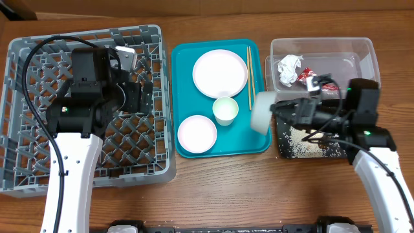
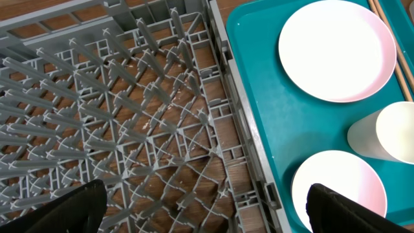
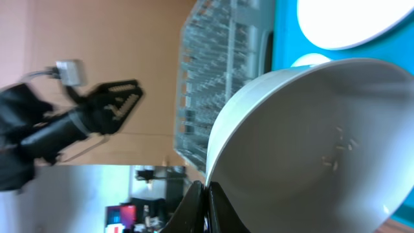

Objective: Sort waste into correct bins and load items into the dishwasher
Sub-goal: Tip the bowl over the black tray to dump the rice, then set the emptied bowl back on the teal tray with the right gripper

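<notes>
Right fingers (image 3: 206,197) are closed, pinching the rim of the white bowl (image 1: 261,111). The bowl is tipped on its side, up off the desk between the teal tray (image 1: 184,65) and the black tray (image 1: 283,147), with a few grains stuck inside. Left fingers (image 1: 141,96) are wide open and empty, hanging over the grey rack (image 1: 39,162).

Done, judging by the layout: tissue (image 1: 289,68) and red wrapper (image 1: 309,73) sit in the clear tub (image 1: 362,48), and rice (image 1: 304,144) is heaped in the black tray. Waste sorting looks about finished.

Left to do: the rack holds no dishes. Large plate (image 1: 220,71), cup (image 1: 225,110), small plate (image 1: 196,132) and chopsticks (image 1: 248,77) all lie on the teal tray. The bowl is probably about to be set down on the teal tray. Roughly halfway, loading not yet begun.
</notes>
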You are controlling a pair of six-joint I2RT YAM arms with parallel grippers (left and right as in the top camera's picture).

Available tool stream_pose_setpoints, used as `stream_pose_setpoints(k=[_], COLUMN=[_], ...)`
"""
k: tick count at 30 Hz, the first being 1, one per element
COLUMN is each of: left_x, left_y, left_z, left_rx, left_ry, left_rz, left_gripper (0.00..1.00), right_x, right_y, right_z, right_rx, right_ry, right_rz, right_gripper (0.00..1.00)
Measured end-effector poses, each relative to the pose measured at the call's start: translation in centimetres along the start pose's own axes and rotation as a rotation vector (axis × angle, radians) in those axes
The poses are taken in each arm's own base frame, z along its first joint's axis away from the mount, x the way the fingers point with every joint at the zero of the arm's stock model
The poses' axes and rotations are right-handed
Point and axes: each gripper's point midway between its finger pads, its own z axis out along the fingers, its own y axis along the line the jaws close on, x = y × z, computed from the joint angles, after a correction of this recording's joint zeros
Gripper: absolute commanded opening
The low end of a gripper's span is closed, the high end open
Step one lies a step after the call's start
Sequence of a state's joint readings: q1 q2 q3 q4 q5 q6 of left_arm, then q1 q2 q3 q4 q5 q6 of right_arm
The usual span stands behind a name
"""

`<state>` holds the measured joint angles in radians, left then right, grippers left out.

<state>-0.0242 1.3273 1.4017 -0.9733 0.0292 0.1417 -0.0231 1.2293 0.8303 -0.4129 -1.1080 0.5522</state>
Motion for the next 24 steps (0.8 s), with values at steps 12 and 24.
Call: stream_pose_setpoints(k=[12, 24], left_x=[0.0, 0.0], left_y=[0.0, 0.0], left_z=[0.0, 0.0], left_rx=[0.000, 0.000], left_ry=[0.000, 0.000], left_rz=[0.000, 0.000], left_gripper=[1.00, 1.00], right_x=[6.4, 5.8], right_y=[-4.1, -9.8], right_z=[6.3, 9.2], right_rx=[0.417, 0.747], right_ry=[0.104, 0.116], right_rz=[-0.103, -0.200], right_gripper=[0.04, 0.04])
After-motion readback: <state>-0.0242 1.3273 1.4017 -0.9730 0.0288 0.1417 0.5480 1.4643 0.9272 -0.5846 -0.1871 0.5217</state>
